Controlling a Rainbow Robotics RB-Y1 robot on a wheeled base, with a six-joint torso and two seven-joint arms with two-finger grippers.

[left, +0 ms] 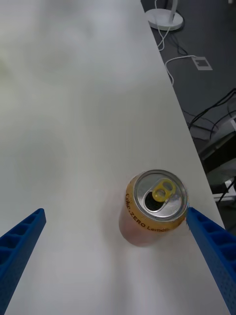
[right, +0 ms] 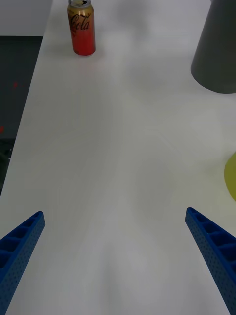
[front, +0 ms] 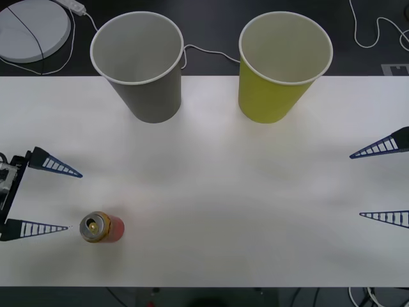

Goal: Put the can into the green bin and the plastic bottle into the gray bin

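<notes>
Left gripper [front: 54,199] jaws spread wide, one tip just short of the can [front: 101,227] rather than straddling it, near the tabletop [front: 211,192] front edge. Closing now likely tips it or shoves it off. Right gripper [front: 383,182] idles released, far side. No bottle visible.

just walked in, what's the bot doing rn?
Sorting setup, nothing picked up yet. The can stands upright near the front-left of the table, and the left gripper is open beside it, one fingertip right at the can's rim. The right gripper waits open at the table's right edge. The gray bin and green bin stand upright at the far side, nothing visible inside them.
</notes>
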